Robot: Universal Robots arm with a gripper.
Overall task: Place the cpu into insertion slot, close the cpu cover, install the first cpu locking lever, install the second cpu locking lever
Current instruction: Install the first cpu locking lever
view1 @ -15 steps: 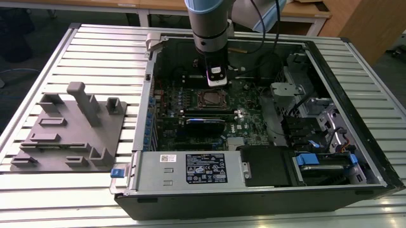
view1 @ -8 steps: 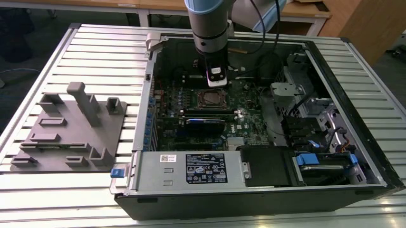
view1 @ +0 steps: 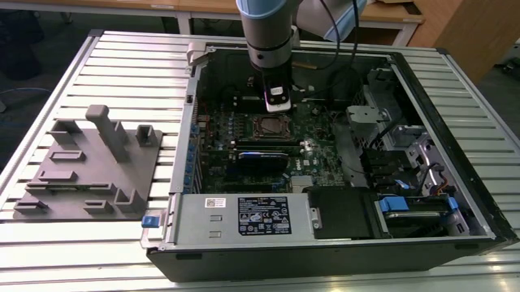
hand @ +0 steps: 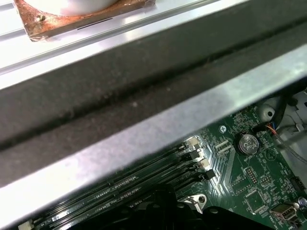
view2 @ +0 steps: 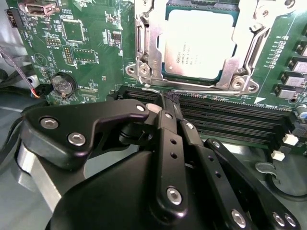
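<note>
Second wrist view: cpu [view2: 199, 44] beyond end effector [view2: 169, 101].

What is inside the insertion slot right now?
The cpu lies in the insertion slot, its silver top showing through the window of the cpu cover framing it. The socket contacts beneath are covered by the chip.

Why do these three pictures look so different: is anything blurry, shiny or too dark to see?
In the second wrist view the gripper looms large and soft up close, while the cpu behind it glares pale under the light. In the first wrist view a metal rail is smeared and bright, and the green circuit board is sharper. In the exterior view the case interior sits in shadow.
</note>
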